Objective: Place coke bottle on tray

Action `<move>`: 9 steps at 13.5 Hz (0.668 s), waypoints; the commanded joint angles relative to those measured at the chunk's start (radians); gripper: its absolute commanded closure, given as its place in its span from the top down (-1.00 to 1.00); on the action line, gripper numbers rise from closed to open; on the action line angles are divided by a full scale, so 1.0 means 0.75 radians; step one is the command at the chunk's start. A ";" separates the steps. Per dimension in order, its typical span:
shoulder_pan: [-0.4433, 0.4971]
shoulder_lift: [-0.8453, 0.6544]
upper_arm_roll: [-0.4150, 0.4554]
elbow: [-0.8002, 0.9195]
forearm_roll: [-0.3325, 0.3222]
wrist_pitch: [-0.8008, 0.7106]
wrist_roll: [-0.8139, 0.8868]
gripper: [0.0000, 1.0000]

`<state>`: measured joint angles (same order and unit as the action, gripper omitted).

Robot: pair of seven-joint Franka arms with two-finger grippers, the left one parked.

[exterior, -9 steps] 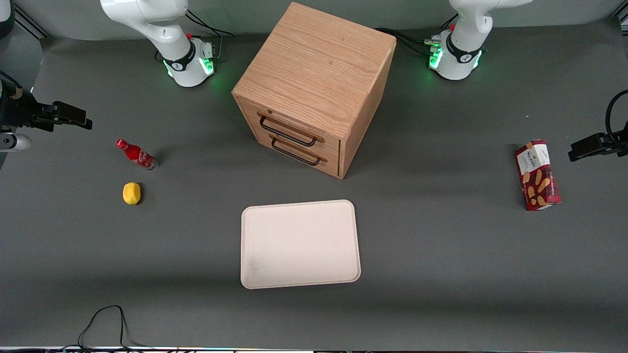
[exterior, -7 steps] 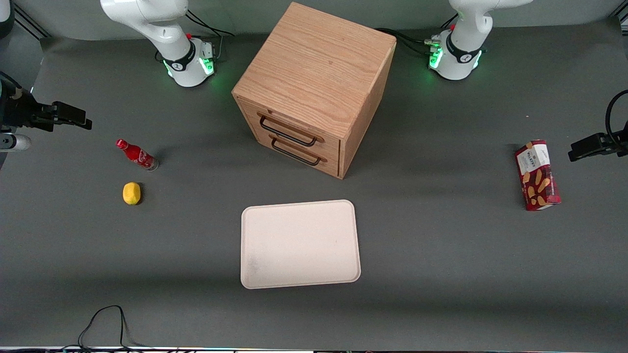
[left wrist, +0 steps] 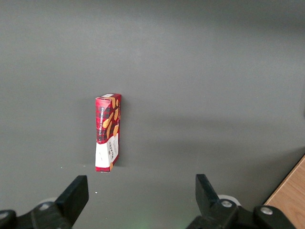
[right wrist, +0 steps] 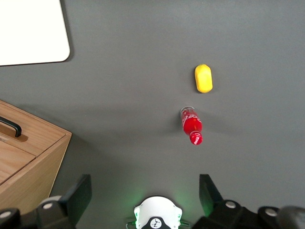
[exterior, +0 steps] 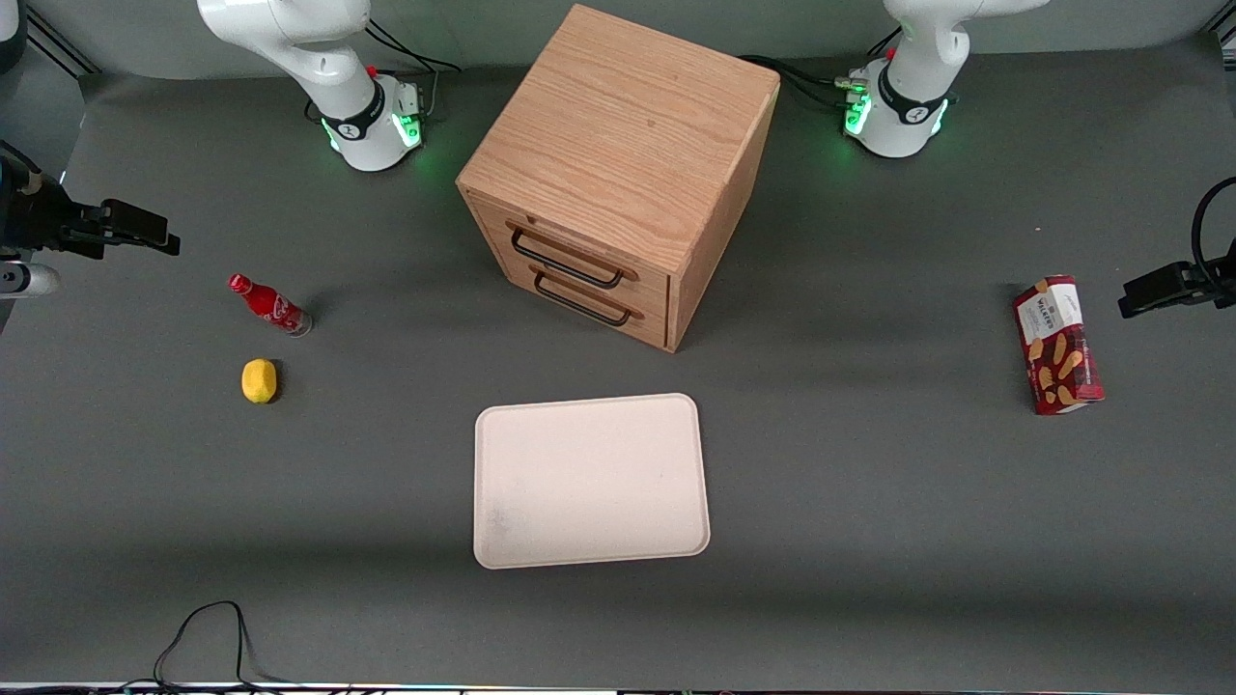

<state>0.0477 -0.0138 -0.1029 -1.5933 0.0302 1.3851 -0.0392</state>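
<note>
- Toward the working arm's end of the table [exterior: 869,541], the coke bottle [exterior: 269,306] stands upright on the dark grey surface, red cap up, with nothing touching it.
- From the right wrist view, the coke bottle [right wrist: 191,125] shows nearly from above, well apart from the tool [right wrist: 145,193], which hangs high over the table.
- The tool's two dark fingers [right wrist: 77,194] stand spread wide, with nothing between them.
- In the front view, the tool [exterior: 145,228] sits at the frame's edge, higher than the bottle and off to its side, farther from the front camera.
- A yellow lemon [exterior: 259,379] lies near the bottle, a little nearer the front camera; the two do not touch.
- The tray [exterior: 589,480], cream-beige with rounded corners and a low rim, lies flat in the middle of the table, well apart from the bottle.
- A wooden drawer cabinet [exterior: 618,164] with two black-handled drawers stands farther from the front camera than the tray, turned at an angle.
- A red snack box [exterior: 1056,345] lies toward the parked arm's end of the table.
- A black cable [exterior: 208,637] loops along the table edge nearest the front camera.
</note>
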 commanded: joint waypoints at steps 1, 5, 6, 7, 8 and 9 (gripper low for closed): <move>-0.004 0.025 0.008 0.036 0.021 -0.018 -0.015 1.00; -0.006 0.016 0.008 0.034 -0.034 -0.018 -0.028 1.00; -0.002 0.010 0.008 0.032 -0.064 -0.016 -0.023 1.00; 0.000 0.006 0.010 0.034 -0.091 -0.012 -0.019 1.00; 0.000 0.006 0.010 0.036 -0.093 -0.010 -0.019 1.00; -0.002 0.002 0.010 0.036 -0.093 -0.008 -0.019 1.00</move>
<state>0.0476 -0.0078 -0.0983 -1.5824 -0.0208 1.3853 -0.0392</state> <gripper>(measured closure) 0.000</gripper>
